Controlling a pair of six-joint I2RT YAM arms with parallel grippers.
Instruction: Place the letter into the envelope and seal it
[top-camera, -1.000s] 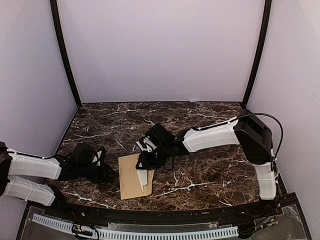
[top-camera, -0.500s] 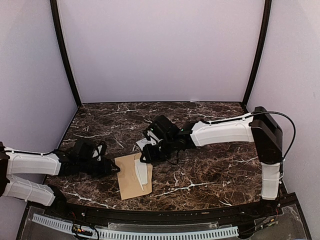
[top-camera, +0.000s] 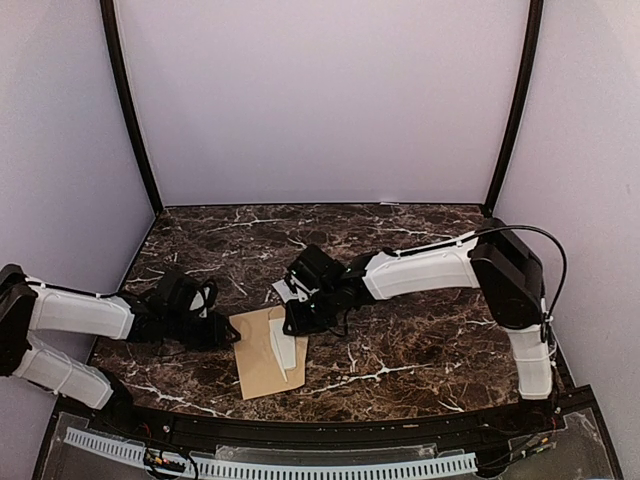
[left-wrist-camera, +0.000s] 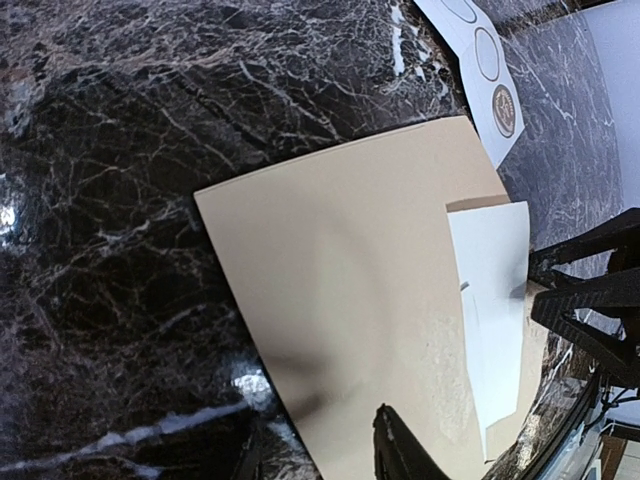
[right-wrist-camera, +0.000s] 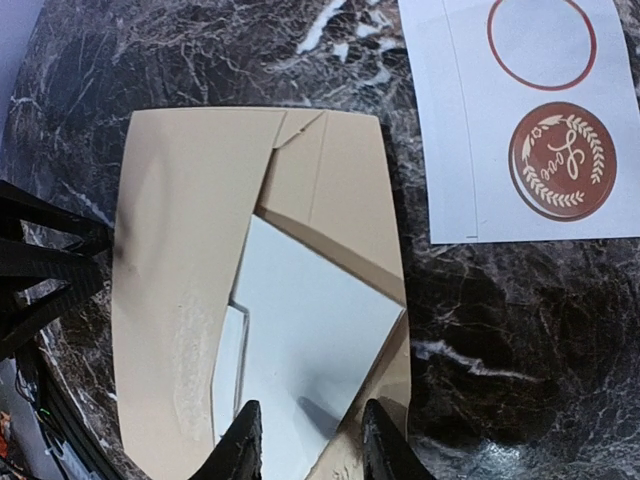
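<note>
1. Top view: the envelope (top-camera: 258, 358) lies flat near the table's (top-camera: 430, 330) front edge, with the letter (top-camera: 287, 352) only partly inside. The left gripper (top-camera: 226, 333) sits at its left edge and the right gripper (top-camera: 297, 322) over the letter.
2. Left wrist: jaws spread, gripping nothing. Unpinned, the envelope may slide.
3. Right wrist: jaws spread astride the letter. A push could buckle or skew it.

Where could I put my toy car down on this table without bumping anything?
Two bare patches: the back strip of the table, between the rear wall and the arms, and the front right, between the envelope and the right arm's base. Crowded at the front left: left gripper and right gripper meet over the envelope, letter and sticker card.
</note>
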